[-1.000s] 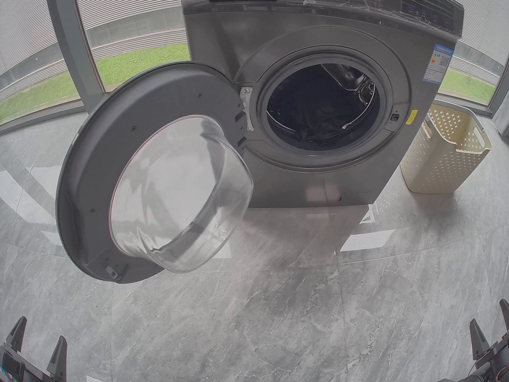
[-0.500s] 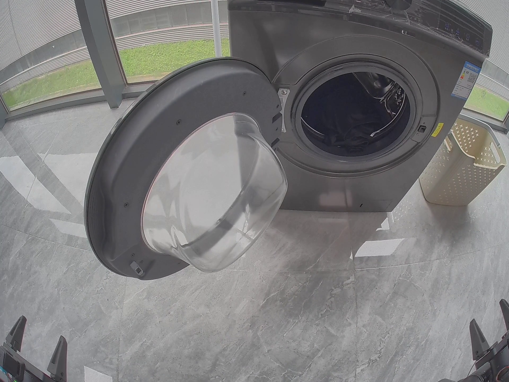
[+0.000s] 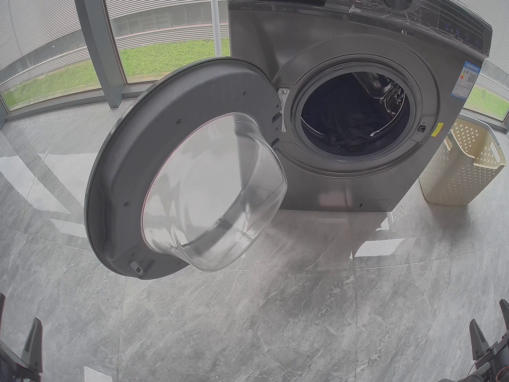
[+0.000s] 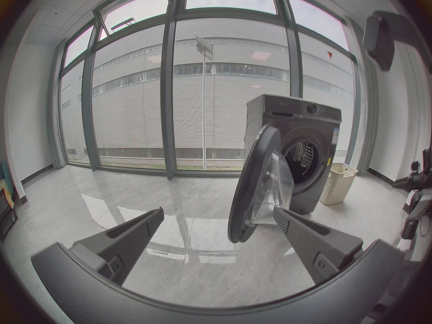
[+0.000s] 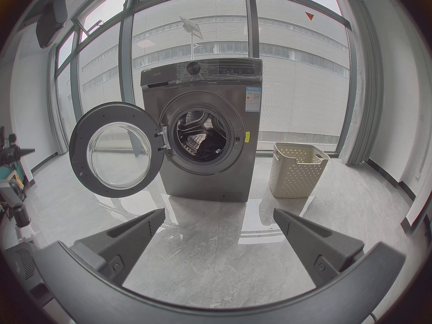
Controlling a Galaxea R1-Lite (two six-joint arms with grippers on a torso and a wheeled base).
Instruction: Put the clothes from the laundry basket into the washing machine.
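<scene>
Grey marbled floor (image 3: 297, 314) before tall windows (image 3: 154, 17), with grass and a ribbed building outside. At far left, high above the floor, left gripper (image 4: 218, 214): spread wide, holding nothing, touching nothing, well apart from the machine. Next, round door (image 3: 159, 149) of the washing machine (image 3: 318, 33), swung fully open on the hinge at the left of the drum mouth, its clear bowl-shaped glass bulging outward, hanging between the left gripper and the drum mouth. Inside the open drum, dark clothes (image 3: 344, 123) heaped at the bottom. Just beside the machine's right flank, cream perforated laundry basket (image 3: 461, 165), upright on the floor. At far right, right gripper (image 5: 219, 214): likewise spread wide, gripping nothing, high above the floor, facing drum and basket with open floor between.
</scene>
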